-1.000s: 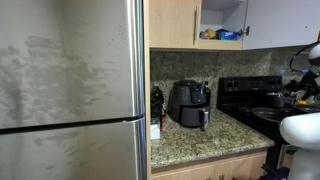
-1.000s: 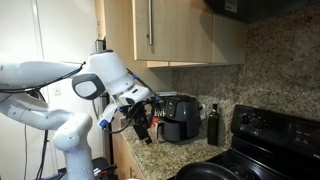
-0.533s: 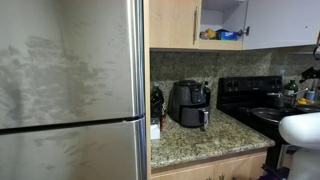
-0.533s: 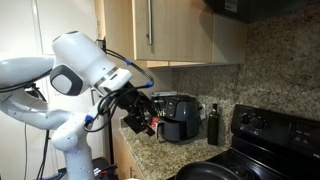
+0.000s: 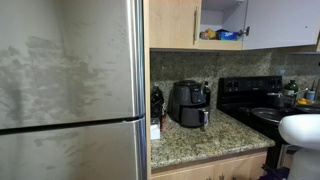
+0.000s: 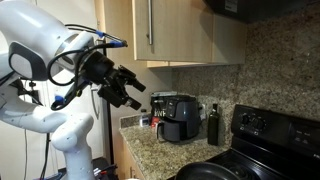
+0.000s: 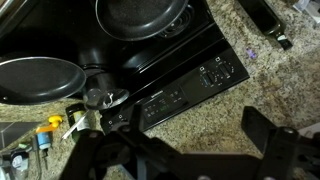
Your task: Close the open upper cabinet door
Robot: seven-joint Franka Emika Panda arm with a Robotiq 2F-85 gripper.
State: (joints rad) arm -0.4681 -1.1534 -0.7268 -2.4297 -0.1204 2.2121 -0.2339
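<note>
The upper cabinet door (image 5: 283, 22) stands swung open, its pale inner face showing beside the open compartment (image 5: 222, 25) that holds packages. In an exterior view its tan outer face (image 6: 185, 30) shows, with the silver bar handle (image 6: 150, 25) along its left edge. My gripper (image 6: 125, 88) is open and empty. It is raised just below and to the left of that door, apart from it. In the wrist view the open fingers (image 7: 190, 150) hang over the granite counter (image 7: 210, 110) and the black stove (image 7: 150, 60).
A steel fridge (image 5: 70, 90) fills the left. A black air fryer (image 5: 190, 103) (image 6: 180, 118) and a dark bottle (image 6: 212, 125) stand on the counter. The matching closed cabinet door (image 5: 173, 22) is beside the compartment. Pans (image 7: 140, 15) sit on the stove.
The arm has swung upward. The gripper rose from counter height near the air fryer to just under the upper cabinets, and left the right edge of an exterior view.
</note>
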